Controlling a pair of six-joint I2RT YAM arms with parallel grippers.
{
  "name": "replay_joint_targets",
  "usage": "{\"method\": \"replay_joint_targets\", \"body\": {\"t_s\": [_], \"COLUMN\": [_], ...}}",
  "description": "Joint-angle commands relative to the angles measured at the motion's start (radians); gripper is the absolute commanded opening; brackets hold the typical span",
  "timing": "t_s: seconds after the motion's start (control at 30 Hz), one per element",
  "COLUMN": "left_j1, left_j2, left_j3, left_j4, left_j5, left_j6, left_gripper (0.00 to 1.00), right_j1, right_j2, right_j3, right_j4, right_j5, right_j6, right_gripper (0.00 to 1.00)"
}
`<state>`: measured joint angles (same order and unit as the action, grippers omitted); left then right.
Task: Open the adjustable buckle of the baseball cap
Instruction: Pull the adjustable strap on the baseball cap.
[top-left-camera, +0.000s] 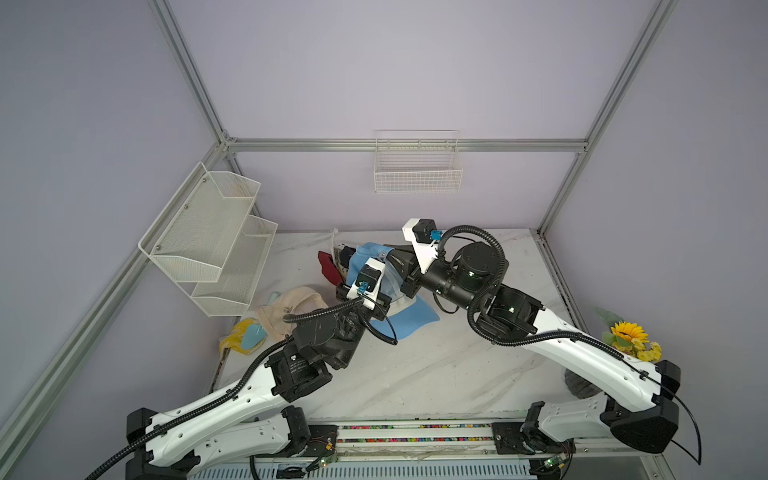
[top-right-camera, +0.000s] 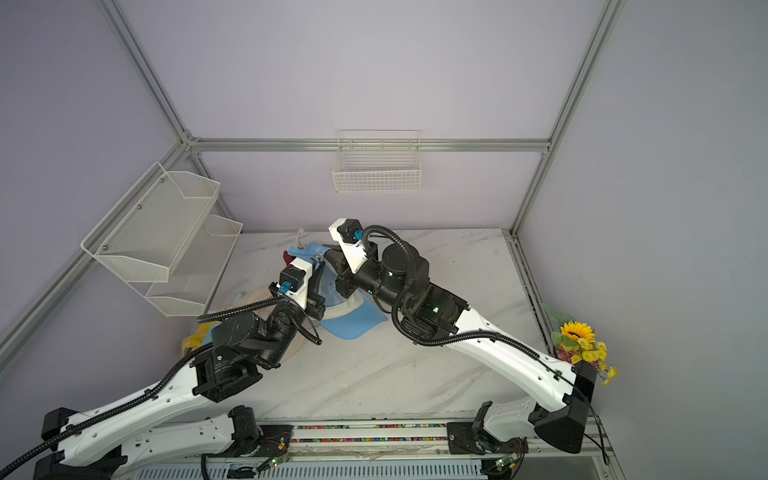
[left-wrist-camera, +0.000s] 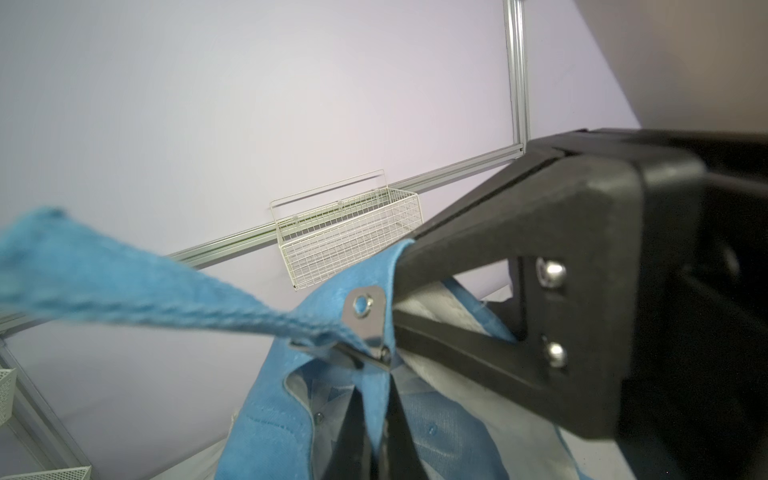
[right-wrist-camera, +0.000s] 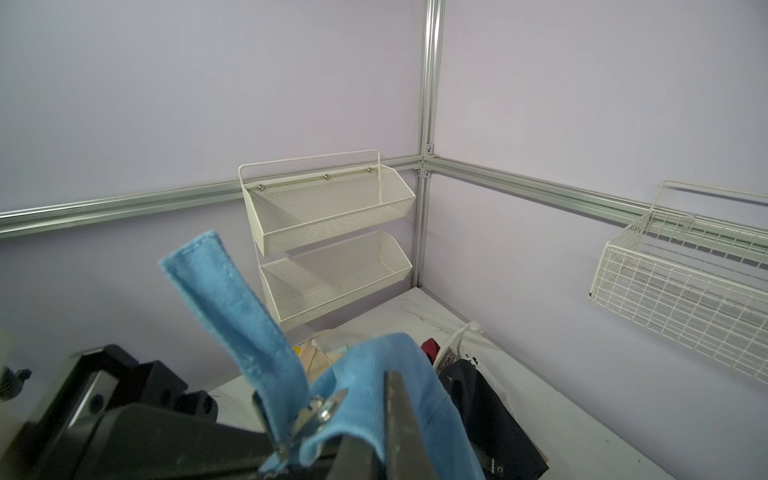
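Front rail: white, along the near edge of the table in both top views.
Mesh rack: white, two tiers, fixed to the left wall above the table.
Yellow-and-teal item: at the left table edge, touching the beige cap; too crumpled to name.
Beige cap: slumped on the table, partly under the left arm.
Red item: on the table, just left of the baseball cap.
Left gripper: jaws pressed together, pinching the baseball cap's back band right below the buckle.
Baseball cap: blue, toward the rear middle of the table, its back lifted between both grippers, brim pointing to the front.
Buckle: metal, on the back band between the two gripper tips; whether it has let go of the strap is unclear.
Strap: blue, runs through the buckle, free end sticking up into the air.
Right gripper: jaws closed flat on the baseball cap's edge, just beside the buckle.
Wire basket: white, hung on the back wall.
Sunflower bunch: at the right table edge.
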<state>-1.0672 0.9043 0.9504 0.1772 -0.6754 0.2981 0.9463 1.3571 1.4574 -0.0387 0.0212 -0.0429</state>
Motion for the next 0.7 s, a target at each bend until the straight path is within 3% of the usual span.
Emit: {"method": "replay_joint_targets", "body": {"t_s": [0.0, 0.67], "left_j1": [0.0, -0.001], "left_j2": [-0.025, -0.052], "left_j3": [-0.019, 0.025], "left_j4": [-0.038, -0.135], "left_j5": [-0.016, -0.011], "left_j6": [-0.019, -0.038], "left_gripper": [0.0, 0.0], "right_j1": [-0.015, -0.016], "right_j2": [-0.014, -0.026], "right_j3": [0.069, 0.099], "right_j4": [0.096, 0.152], "right_j5": [0.105, 0.293], "right_j6": [-0.017, -0.046], "right_gripper": [0.0, 0.0]}}
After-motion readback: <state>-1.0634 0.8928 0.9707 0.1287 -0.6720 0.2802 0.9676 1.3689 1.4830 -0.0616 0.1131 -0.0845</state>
